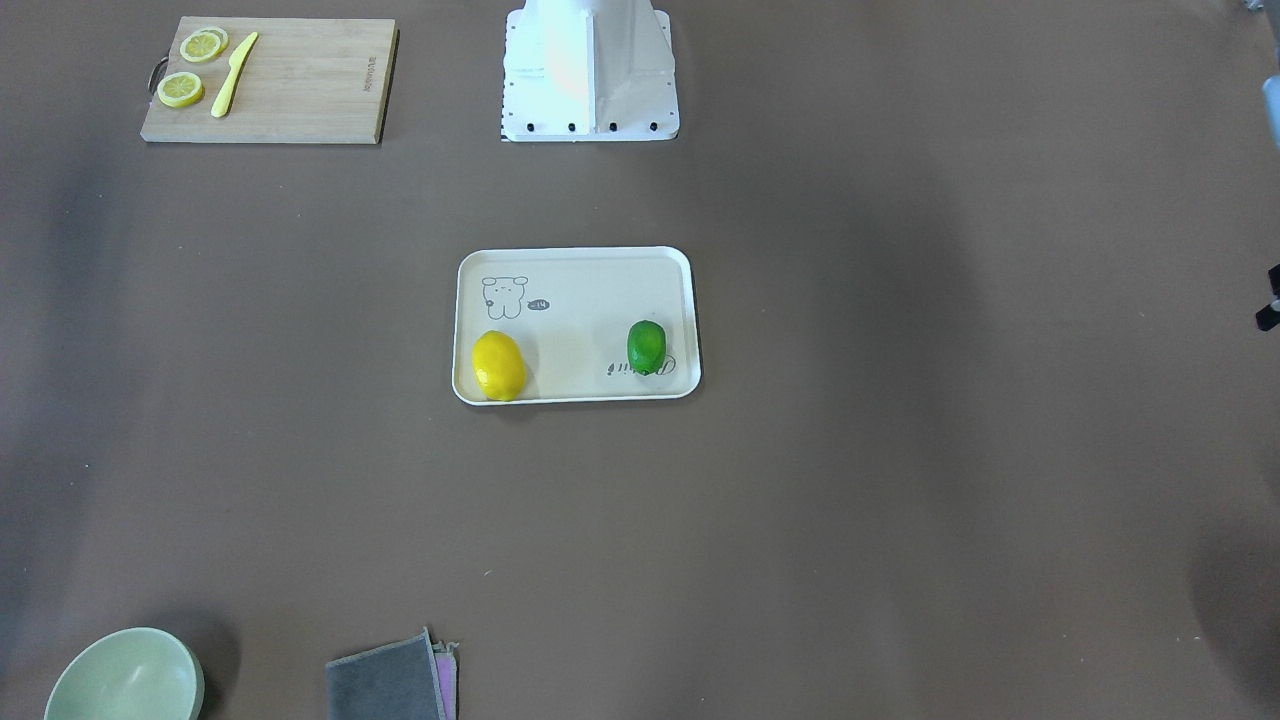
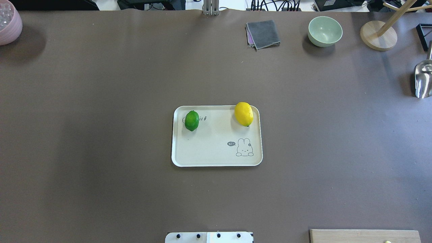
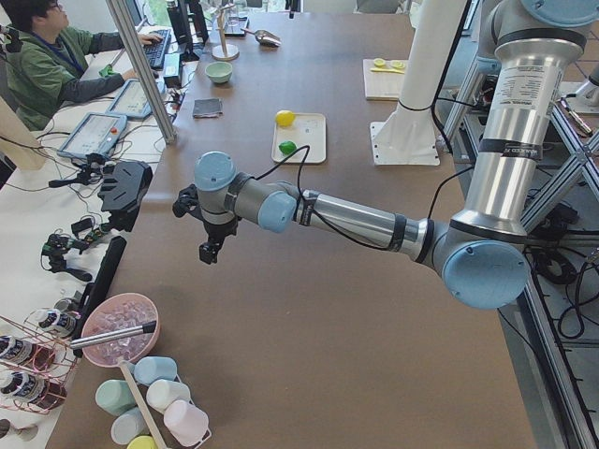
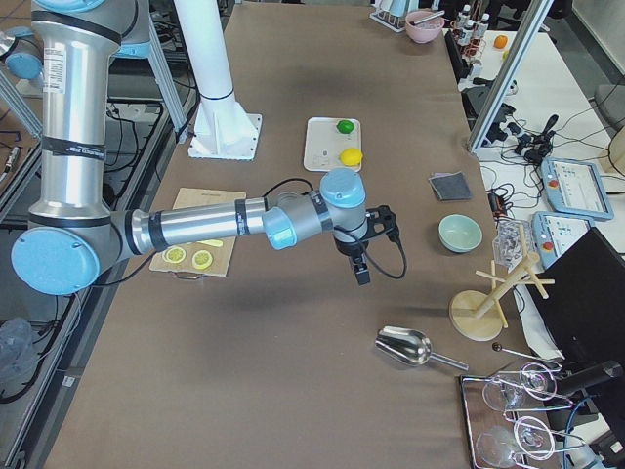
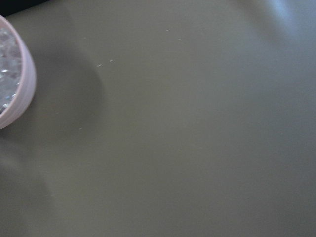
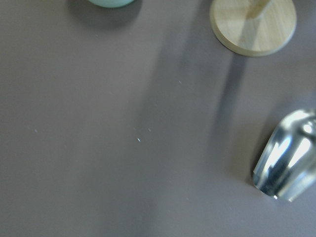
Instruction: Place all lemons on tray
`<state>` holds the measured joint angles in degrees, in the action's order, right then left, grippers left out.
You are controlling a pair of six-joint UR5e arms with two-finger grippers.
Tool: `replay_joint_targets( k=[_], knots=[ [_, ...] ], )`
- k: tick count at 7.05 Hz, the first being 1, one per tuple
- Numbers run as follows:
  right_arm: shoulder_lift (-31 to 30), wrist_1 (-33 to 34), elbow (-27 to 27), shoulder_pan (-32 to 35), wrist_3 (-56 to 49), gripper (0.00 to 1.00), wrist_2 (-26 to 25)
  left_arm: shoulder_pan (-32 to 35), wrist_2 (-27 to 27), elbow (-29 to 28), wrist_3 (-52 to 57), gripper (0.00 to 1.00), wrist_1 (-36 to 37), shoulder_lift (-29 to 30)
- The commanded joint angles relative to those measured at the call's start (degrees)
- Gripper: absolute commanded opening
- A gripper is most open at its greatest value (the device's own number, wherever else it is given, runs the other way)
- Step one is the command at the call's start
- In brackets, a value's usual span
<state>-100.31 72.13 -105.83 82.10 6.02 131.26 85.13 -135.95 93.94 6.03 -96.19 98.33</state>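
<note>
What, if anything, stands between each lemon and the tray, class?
Nothing visible does. The yellow lemon and the green lemon both already lie on the tray, apart from each other, along its edge farthest from the robot.

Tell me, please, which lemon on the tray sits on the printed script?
The green lemon; the yellow lemon lies apart, off the lettering.

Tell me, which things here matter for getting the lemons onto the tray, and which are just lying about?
Part of the job: yellow lemon, green lemon, tray; both lemons lie on it.

Just lying about: cutting board, lemon slices, yellow knife, green bowl, grey cloth, metal scoop, pink bowl, wooden stand.
</note>
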Motion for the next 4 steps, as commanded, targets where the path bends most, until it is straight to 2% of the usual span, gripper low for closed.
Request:
replay_joint_targets(
  k=[1, 4],
  knots=[
    [-8.39, -6.64, 1.57, 4.63, -1.01, 1.0, -0.04, 2.06, 0.33, -0.5, 3.73, 0.98, 0.92, -4.02],
    [-7.19, -6.05, 8.25, 5.79, -1.45, 1.0, -1.27, 5.13, 0.51, -0.95, 3.03, 0.98, -2.43, -11.57]
  ],
)
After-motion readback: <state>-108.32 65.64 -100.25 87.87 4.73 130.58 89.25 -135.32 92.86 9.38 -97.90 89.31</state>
